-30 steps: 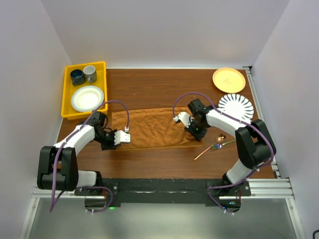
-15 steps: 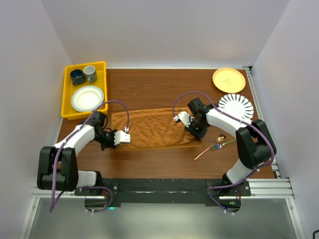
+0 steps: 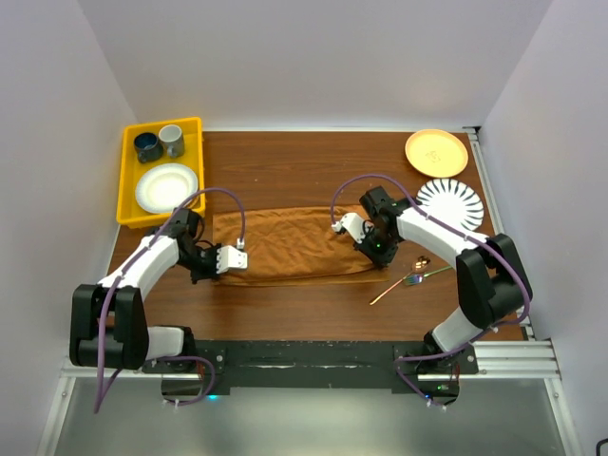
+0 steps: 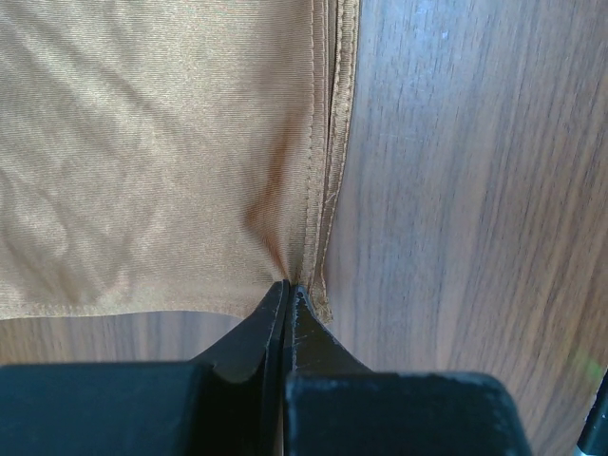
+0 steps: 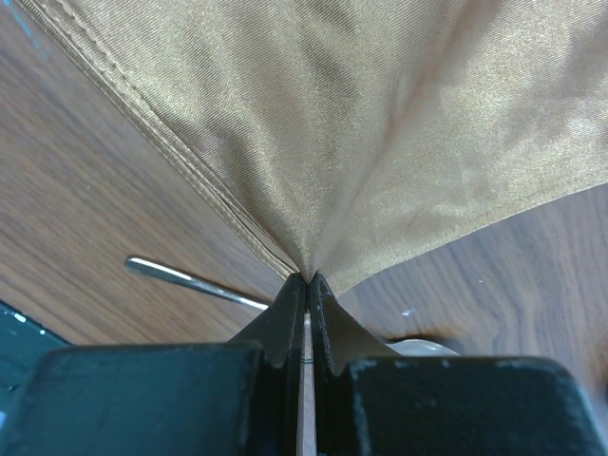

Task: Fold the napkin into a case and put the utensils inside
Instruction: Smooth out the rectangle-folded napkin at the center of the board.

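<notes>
Left arm: elbow folded out toward the table's left edge, forearm low, wrist turned inward. left gripper (image 3: 215, 269) sits at the near-left corner of the napkin (image 3: 290, 245). In the wrist view its fingers (image 4: 255, 334) are pressed together with the cloth corner pinched between the tips, hemmed edge running straight away from the pinch, and small creases fanning out from it.

Right arm: upper link stands up at the near-right, forearm reaches in and left, wrist bent down. right gripper (image 3: 379, 253) is on the napkin's right end near the near-right corner. In its wrist view the fingers (image 5: 285, 323) are closed on a tuck of cloth, with fabric tented up into the pinch.

Napkin: lies mid-table as a flat, wrinkled band, folded over with doubled hems showing at the left end. Long axis runs left-right across the table (image 3: 313, 161), spanning from one gripper to the other. Not a narrow pocket yet.

The utensils (image 3: 410, 279) lie on bare wood just right of the napkin's near-right corner and clear of the cloth, handles angled from near-left to far-right. One thin handle (image 5: 195, 281) shows beside the right fingers.

Yellow tray (image 3: 127, 190) far-left holds two cups and a white plate; yellow plate (image 3: 436, 152) and striped plate (image 3: 448, 201) far-right.
</notes>
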Motion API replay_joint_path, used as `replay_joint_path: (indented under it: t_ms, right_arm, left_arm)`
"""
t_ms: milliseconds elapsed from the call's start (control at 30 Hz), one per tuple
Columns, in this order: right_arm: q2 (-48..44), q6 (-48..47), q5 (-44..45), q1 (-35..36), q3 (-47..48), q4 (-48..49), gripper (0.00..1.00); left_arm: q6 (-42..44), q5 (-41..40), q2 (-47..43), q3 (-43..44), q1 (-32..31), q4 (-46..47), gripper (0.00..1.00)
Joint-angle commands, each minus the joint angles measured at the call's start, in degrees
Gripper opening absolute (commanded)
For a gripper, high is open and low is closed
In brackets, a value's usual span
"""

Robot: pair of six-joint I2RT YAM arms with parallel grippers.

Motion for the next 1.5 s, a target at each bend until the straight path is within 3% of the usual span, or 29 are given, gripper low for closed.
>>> replay_joint_path:
  t_ms: [0, 500, 833, 1233, 1400, 1467]
  right_arm:
    - [-0.9, -1.2, -2.3, 0.3, 1.7, -2.8, 0.0]
    - [1.5, -1.2, -1.9, 3.1, -1.8, -2.4, 0.0]
    - [-1.0, -1.8, -3.1, 3.1, 1.8, -7.4, 0.0]
    - [2.1, -1.2, -4.4, 4.1, -1.7, -5.3, 0.0]
    - [5.1, -1.0, -3.8, 5.0, -2.0, -3.5, 0.23]
    - [5.2, -0.9, -3.8, 5.0, -1.1, -4.0, 0.37]
  left_arm:
    - [1.7, -0.2, -0.5, 0.4, -0.3, -0.9, 0.0]
    - [1.6, -0.9, 0.5, -0.8, -0.3, 0.9, 0.01]
    - [1.1, -0.4, -0.2, -0.2, -0.2, 0.8, 0.01]
    - [1.0, 0.0, -0.1, -0.6, -0.2, 1.0, 0.01]
    - [1.7, -0.3, -0.5, -0.6, -0.2, -0.3, 0.1]
    - [1.6, -0.5, -1.1, -0.1, -0.1, -1.1, 0.22]
